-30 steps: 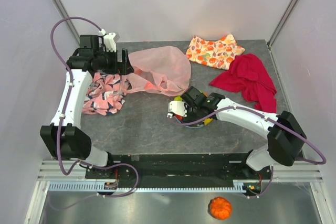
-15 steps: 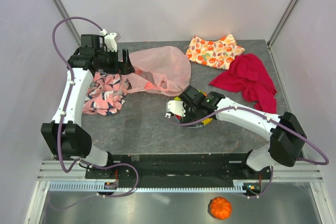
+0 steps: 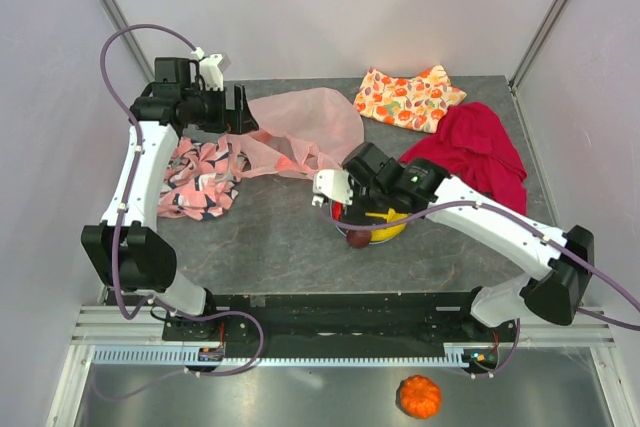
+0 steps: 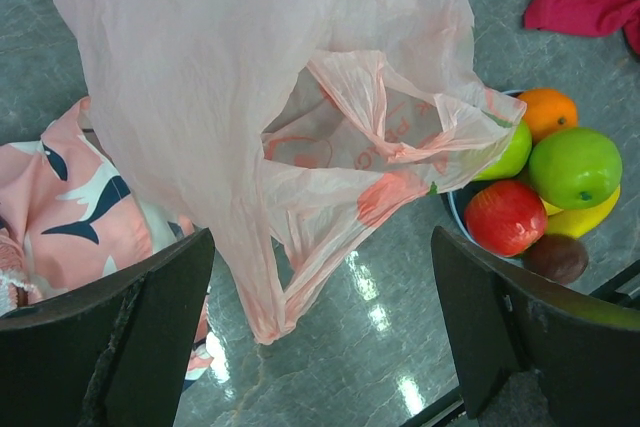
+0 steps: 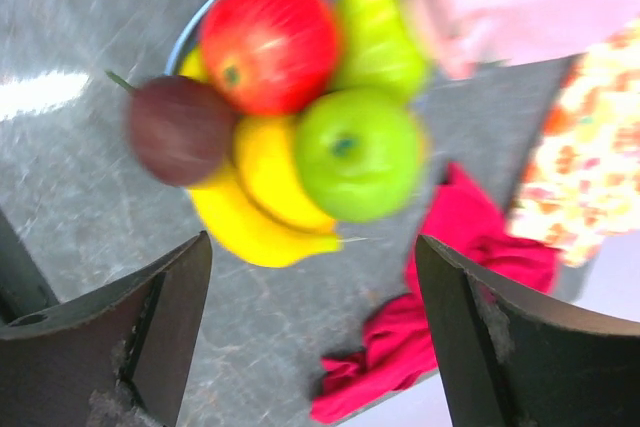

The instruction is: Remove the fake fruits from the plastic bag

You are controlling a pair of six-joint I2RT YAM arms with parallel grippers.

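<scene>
**Purple fruit dropped on plate, right claw backing off**

Top view: my right gripper (image 3: 343, 209) has lifted off the blue plate (image 3: 392, 238) since a second ago. Its jaws have spread and hold nothing. The dark purple fruit (image 3: 356, 239) now sits at the plate's near rim, beside the banana (image 3: 385, 217); earlier my claw covered that spot. My left gripper (image 3: 238, 115) hasn't moved. It sits wide open at the left edge of the plastic bag (image 3: 305, 127), which lies rumpled at the back of the table, near the plate.

Left wrist: the bag (image 4: 250, 77) lies on the table in front of my left gripper (image 4: 320, 242), with the fingers (image 4: 120, 347) far apart and clamping nothing. Beyond it on the plate (image 4: 452, 209) are the red apple (image 4: 505, 217), green apple (image 4: 575, 167), orange (image 4: 548, 110), pear (image 4: 510, 152) and purple fruit (image 4: 555, 257).

Right wrist, blurred: my right gripper (image 5: 310, 247) is open over the pile, showing the red apple (image 5: 265, 42), green apple (image 5: 355, 152), banana (image 5: 260, 217) and purple fruit (image 5: 180, 132).

Judgement: that drop is done. The bag looks slack and probably empty, but I can't see into it fully and should check before calling it finished.
</scene>
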